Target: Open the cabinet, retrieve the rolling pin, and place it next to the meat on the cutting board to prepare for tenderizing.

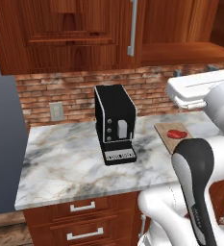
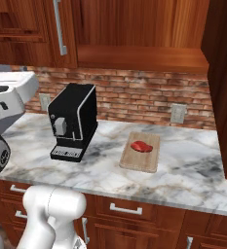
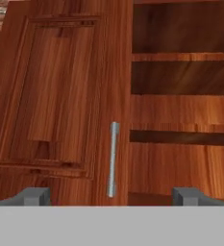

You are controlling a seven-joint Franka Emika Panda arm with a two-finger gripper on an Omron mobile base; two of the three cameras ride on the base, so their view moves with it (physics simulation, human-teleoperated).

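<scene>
Above the marble counter (image 2: pixel 193 165), the reddish-brown wall cabinet (image 1: pixel 60 33) hangs against a brick backsplash. Its left door is shut, a long vertical silver bar handle (image 3: pixel 113 159) running down its right edge. To the right of that door the cabinet stands open, showing bare wooden shelves (image 3: pixel 180 56) and a dark interior.

At the bottom of the hand view, the gripper (image 3: pixel 112 196) faces the cabinet front with its two grey fingertips (image 3: pixel 34 196) spread as wide as they go. The handle sits between them but farther off, and the fingertips touch nothing and hold nothing.

On the counter, a black coffee machine (image 2: pixel 72 121) stands near the back edge, left of centre in the right base view. Just to its right lies the cutting board (image 2: pixel 142 153), a flat tan wooden rectangle set roughly midway between the counter's back and front edges. The meat (image 2: pixel 141 146), a small red lump, rests on the board's rear half. The board and the coffee machine are near each other but apart.

Two pale wall outlets (image 2: pixel 178 113) sit in the brick, one behind each end of the counter. Below the counter's front edge run low wooden drawer units with short silver handles (image 2: pixel 125 209). The rolling pin cannot be made out on the shelves.
</scene>
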